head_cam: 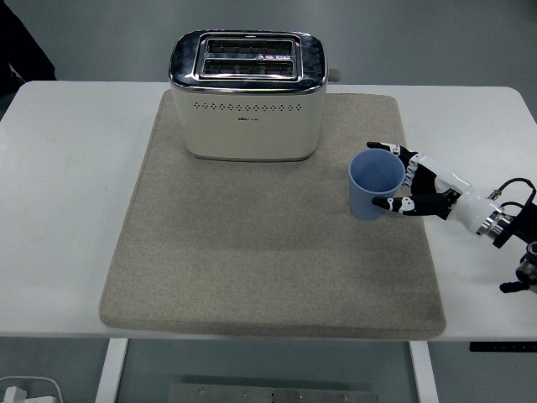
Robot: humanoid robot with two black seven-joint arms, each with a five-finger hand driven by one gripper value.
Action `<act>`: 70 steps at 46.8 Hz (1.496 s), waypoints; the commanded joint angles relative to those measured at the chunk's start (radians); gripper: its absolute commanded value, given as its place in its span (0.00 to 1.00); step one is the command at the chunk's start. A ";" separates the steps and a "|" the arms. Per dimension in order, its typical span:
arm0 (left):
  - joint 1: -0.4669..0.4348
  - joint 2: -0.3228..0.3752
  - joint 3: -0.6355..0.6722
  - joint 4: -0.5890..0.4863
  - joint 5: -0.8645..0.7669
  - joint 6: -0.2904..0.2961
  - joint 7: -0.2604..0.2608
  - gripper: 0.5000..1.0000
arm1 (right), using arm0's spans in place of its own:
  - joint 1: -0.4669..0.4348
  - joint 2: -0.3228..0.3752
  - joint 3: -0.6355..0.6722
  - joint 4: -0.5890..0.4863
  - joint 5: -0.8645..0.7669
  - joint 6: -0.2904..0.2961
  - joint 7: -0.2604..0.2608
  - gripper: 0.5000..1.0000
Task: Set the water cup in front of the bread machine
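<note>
Light-blue plastic water cup (376,185), upright, open mouth up, on beige rectangular fabric mat (252,269), toward mat's right side. Cup sits right of and nearer than cream-and-chrome two-slot toaster (bread machine) (248,96); apart from it, no contact. Not in front of toaster's face; off to its right-front corner.

Toaster at back centre of mat, long side facing camera, slots empty as far as visible, lever knob sticking out at right end.

Right hand (417,183), black w/ white segments, in from right edge over white table (67,210). Fingers (388,149) curved round cup's far/right side near rim, thumb (391,202) at cup's near-right side lower down. Digits parted w/ cup between them, cupping it. Appear touching or just beside cup wall; firm grip vs. loose wrap: can't tell for sure. Cup base seems down on mat, not tilted.

Wrist + silver cuff over table's right part, past mat edge; black cables by wrist at far right.

Left hand not visible.

Dark sleeve of person (25,46) at top-left corner, behind table edge.

Mat covers most of table's middle; bare white tabletop left and right. Grey floor beyond table; white table legs + small white object at bottom-left corner below tabletop.
</note>
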 commanded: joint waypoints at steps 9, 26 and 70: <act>0.000 0.000 0.000 0.000 0.000 0.000 0.000 1.00 | 0.000 0.022 0.000 0.000 0.001 0.002 0.000 0.86; 0.000 0.000 0.000 0.000 0.000 0.000 0.000 1.00 | -0.001 0.034 -0.003 -0.002 0.005 0.004 0.000 0.86; 0.002 0.000 -0.002 0.000 0.000 0.000 0.000 1.00 | 0.005 0.090 -0.016 -0.014 0.005 -0.028 0.000 0.03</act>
